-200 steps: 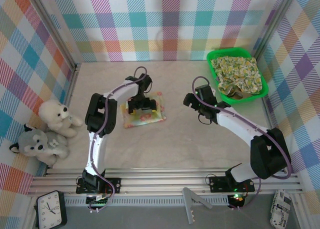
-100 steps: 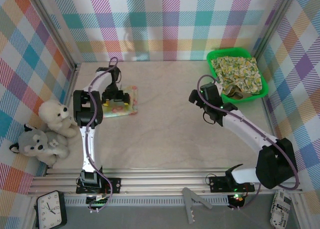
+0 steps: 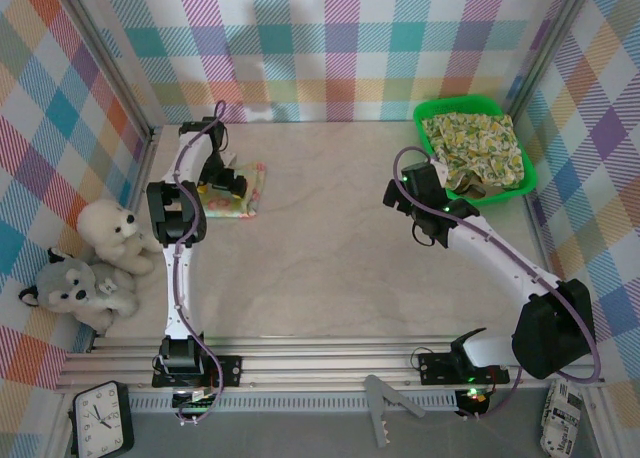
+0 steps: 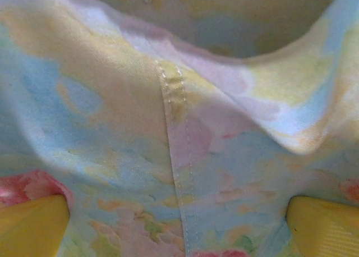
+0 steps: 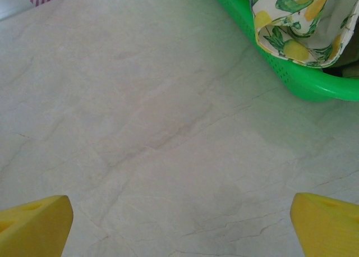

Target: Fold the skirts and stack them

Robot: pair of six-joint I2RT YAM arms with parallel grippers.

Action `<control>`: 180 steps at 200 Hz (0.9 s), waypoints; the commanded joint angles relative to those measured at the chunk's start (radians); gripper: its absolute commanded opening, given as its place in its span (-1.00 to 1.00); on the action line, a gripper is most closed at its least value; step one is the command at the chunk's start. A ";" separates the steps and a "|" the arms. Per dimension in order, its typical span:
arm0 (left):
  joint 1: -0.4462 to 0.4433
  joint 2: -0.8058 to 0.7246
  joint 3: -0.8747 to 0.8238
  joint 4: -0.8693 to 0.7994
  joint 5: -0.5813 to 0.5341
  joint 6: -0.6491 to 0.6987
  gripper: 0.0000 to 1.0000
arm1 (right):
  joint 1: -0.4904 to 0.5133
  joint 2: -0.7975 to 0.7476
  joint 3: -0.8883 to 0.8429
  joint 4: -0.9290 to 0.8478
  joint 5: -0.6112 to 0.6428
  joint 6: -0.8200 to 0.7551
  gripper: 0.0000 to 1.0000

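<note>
1. Since a moment ago, your left gripper (image 3: 222, 183) and the folded pale floral skirt (image 3: 250, 186) have slid together from the middle of the table (image 3: 330, 248) to its far left corner. Your right gripper (image 3: 412, 190) has gone a little closer to the green tray (image 3: 440, 106).
2. That pale skirt now lies flat near the far left corner. I think it was put there to start the stack and keep the middle free for folding.
3. The yellow-green skirt (image 3: 472, 148) sits all crumpled in the tray at the far right corner. It is not folded yet.
4. Your left gripper has its fingers wide apart, right on top of the pale skirt. Up close, the cloth (image 4: 179, 128) spreads out between the two yellow tips (image 4: 33, 226). It looks like it is pressing down on the skirt, not pinching it.
5. Your right gripper (image 5: 179, 226) also has its fingers wide apart and holds nothing. It hangs over bare table just beside the tray's rim (image 5: 291, 80), with the yellow-green skirt (image 5: 291, 21) spilling over that rim. I think it is getting ready to reach for that skirt.
</note>
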 commanded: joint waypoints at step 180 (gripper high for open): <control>0.073 -0.162 -0.050 0.009 0.106 -0.088 1.00 | -0.196 0.045 0.105 -0.077 -0.059 -0.165 0.98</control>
